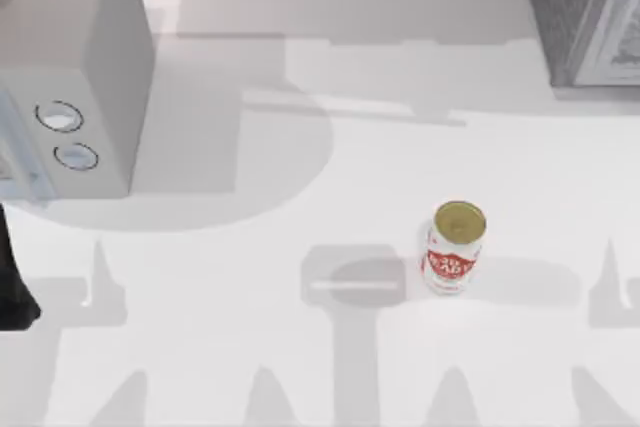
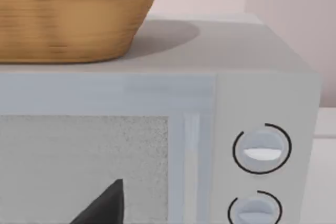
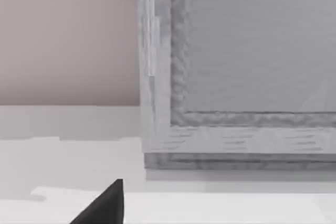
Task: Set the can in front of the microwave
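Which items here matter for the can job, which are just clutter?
Job:
- can, upright on the table, right of centre
- microwave, at the left edge, dials facing the table

Clutter:
- wicker basket on top of the microwave
- darker speckled grey box, far right corner

The microwave (image 1: 75, 67) sits at the table's (image 1: 300, 367) far left, its dials (image 1: 60, 117) on the front panel facing the near edge. A basket (image 2: 73, 14) rests on top of the microwave. Over at the far right corner stands a speckled box (image 1: 585, 12), well apart from the microwave. The can (image 1: 455, 247) stands upright on the open table, right of centre, nearer the front edge than either appliance, and well clear of both. A dark arm part (image 1: 12, 287) pokes in at the left edge, just before the microwave.
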Controlling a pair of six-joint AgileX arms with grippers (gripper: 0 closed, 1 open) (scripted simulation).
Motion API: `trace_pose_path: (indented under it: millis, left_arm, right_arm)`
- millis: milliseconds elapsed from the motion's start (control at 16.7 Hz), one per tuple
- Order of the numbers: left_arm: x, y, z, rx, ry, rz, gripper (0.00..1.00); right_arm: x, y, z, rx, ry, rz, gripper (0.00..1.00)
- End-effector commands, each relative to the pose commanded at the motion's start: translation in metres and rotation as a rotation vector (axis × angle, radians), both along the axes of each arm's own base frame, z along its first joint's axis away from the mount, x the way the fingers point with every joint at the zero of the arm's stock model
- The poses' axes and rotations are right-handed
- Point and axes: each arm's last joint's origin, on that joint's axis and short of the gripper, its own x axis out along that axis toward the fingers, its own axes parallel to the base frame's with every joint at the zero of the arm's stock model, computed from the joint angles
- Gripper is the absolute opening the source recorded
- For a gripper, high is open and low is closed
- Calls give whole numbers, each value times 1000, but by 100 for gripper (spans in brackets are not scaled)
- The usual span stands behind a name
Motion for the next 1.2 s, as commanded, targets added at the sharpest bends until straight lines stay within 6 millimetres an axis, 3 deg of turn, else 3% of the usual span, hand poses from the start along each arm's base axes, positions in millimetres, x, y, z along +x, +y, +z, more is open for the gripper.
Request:
trace_pose_path:
  millis: [300,660,960,1200]
  left_arm:
    - [0,-2,12,0,32,-23,100]
    - [19,-20,77,16,251,-163,100]
    - [71,-63,139,84,543,-338,100]
    - [127,-128,166,182,794,-471,100]
  right_arm:
    - [0,0,0,0,0,0,100]
    - [0,0,0,0,0,0,100]
    - [0,0,0,0,0,0,100]
    - [0,0,0,0,0,0,100]
